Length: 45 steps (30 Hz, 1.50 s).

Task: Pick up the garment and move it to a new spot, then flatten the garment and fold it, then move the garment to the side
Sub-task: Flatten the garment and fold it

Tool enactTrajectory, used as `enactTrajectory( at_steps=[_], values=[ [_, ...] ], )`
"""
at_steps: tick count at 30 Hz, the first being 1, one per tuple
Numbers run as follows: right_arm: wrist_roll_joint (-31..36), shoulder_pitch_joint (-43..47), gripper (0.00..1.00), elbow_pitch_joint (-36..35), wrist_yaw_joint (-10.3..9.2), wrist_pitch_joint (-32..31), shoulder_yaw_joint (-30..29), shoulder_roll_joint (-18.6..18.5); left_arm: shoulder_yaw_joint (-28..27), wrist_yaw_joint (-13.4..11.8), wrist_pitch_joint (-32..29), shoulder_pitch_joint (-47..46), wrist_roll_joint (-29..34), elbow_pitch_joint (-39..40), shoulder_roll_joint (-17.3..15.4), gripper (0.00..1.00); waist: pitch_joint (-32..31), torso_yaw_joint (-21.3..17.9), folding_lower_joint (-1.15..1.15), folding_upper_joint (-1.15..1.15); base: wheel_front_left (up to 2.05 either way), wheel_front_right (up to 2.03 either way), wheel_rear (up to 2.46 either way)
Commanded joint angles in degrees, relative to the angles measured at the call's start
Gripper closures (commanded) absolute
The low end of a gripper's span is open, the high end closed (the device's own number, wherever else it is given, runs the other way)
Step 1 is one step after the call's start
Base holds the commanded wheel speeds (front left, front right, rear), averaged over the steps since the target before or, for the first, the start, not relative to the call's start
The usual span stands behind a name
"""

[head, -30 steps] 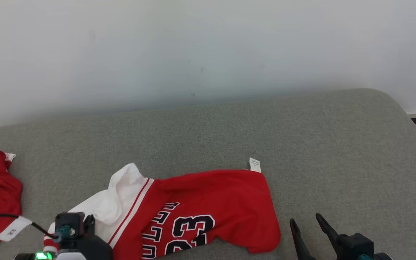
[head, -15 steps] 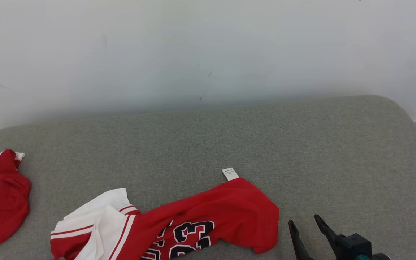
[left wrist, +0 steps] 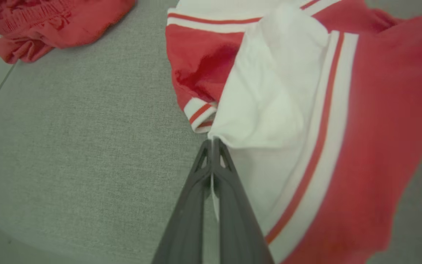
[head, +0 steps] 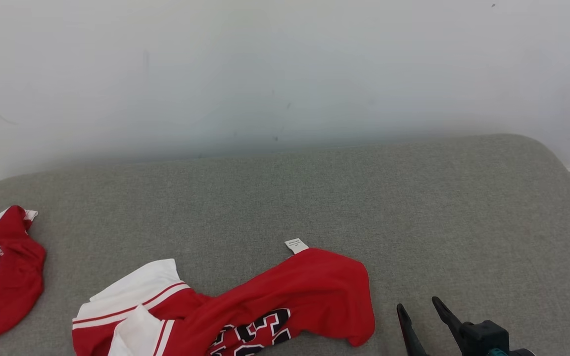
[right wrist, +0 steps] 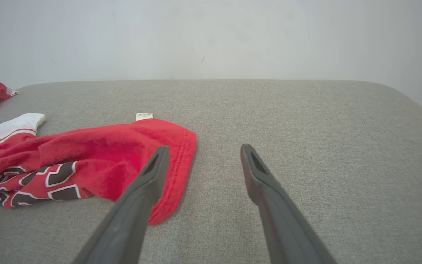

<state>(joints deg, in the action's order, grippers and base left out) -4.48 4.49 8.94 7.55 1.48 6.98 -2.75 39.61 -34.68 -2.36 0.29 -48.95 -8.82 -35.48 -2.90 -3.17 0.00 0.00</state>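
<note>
Early stage: left gripper [left wrist: 213, 141] pinched shut on the white edge of the jersey [head: 295, 287], which lies rumpled at the cushion's [head: 314, 198] near edge (right gripper [head: 417, 303] spread wide, empty, just beside its hem); flattening, folding, setting aside remain.

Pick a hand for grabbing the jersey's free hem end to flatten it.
Right. The right hand is open, with its fingers beside the jersey's red hem. The left hand is shut on the white edge at the other end.
</note>
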Motion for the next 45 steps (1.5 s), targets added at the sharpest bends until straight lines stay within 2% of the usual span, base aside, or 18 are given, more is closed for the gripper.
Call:
enactTrajectory(
  at_steps=[1,6,10,13,17,22,26,32,41,42,43,44,45],
  values=[
    [0.28,0.04,0.0,0.1,-0.13,-0.23,-0.38,-0.02,-0.4,0.19,2.17,-0.22,0.79,1.22,1.09,0.0,0.1,0.36,0.0,0.0,0.0,0.0,0.0],
    [-1.07,-1.09,0.0,0.53,-0.13,-1.85,-0.98,-0.02,-0.4,0.21,5.22,-2.3,2.39,3.84,2.86,0.0,-0.05,1.65,0.0,0.0,0.0,0.0,0.0],
    [-2.2,-3.17,0.0,1.32,-0.13,-5.93,-1.92,-0.01,-2.22,-0.21,10.99,-3.05,3.56,8.35,4.66,0.0,-0.36,3.73,0.0,0.0,0.0,0.0,0.0],
    [-2.56,-5.04,0.0,2.15,-0.13,-9.36,-3.0,-0.03,-3.74,1.26,14.23,-3.33,3.6,10.7,5.21,0.0,-0.44,5.07,0.0,0.0,0.0,0.0,0.0],
    [-2.67,-9.43,0.0,5.09,-0.13,-18.18,-5.81,-0.01,-4.49,6.13,17.15,-2.66,5.76,14.36,7.32,0.0,-0.4,8.45,0.0,0.0,0.0,0.0,0.0],
    [-3.88,-15.12,0.0,11.11,-0.13,-26.06,-9.45,-0.05,-5.66,11.11,17.6,-1.81,10.49,16.81,11.03,0.0,-0.08,13.48,0.0,0.0,0.0,0.0,0.0],
    [-3.39,-19.36,0.0,17.38,-0.13,-28.61,-13.57,0.01,-5.64,14.2,17.58,-0.85,13.85,16.92,13.3,0.0,0.72,16.95,0.0,0.0,0.0,0.0,0.0],
    [-1.98,-24.12,0.0,25.83,-0.13,-28.41,-17.17,0.0,-5.84,16.46,17.59,-0.34,16.04,15.26,14.95,0.0,2.12,20.4,0.0,0.0,0.0,0.0,0.0],
    [1.08,-26.58,0.0,34.24,-0.13,-29.4,-20.24,0.06,-6.8,18.58,17.6,-0.88,16.42,12.8,16.37,0.0,3.55,21.65,0.0,0.0,0.0,0.0,0.0],
    [1.29,-26.74,0.58,34.8,-0.13,-29.0,-20.36,0.07,-6.97,18.88,17.6,-1.0,16.48,12.43,16.52,0.0,3.6,21.61,0.0,0.0,0.0,0.0,0.0],
    [1.78,-27.12,0.92,35.08,-0.13,-28.33,-20.24,0.08,-7.24,19.08,17.61,-1.09,16.55,12.13,16.66,0.0,3.68,21.5,0.0,0.0,0.0,0.0,0.0],
    [1.87,-27.45,1.0,35.39,-0.13,-27.81,-19.99,0.11,-7.51,19.41,17.61,-1.16,16.63,11.91,16.78,0.0,3.72,21.37,0.0,0.0,0.0,0.0,0.0],
    [2.11,-27.9,1.0,35.6,-0.13,-27.14,-19.74,0.11,-7.75,19.57,17.61,-1.16,16.7,11.6,16.91,0.0,3.7,21.18,0.0,0.0,0.0,0.0,0.0]
  ],
)
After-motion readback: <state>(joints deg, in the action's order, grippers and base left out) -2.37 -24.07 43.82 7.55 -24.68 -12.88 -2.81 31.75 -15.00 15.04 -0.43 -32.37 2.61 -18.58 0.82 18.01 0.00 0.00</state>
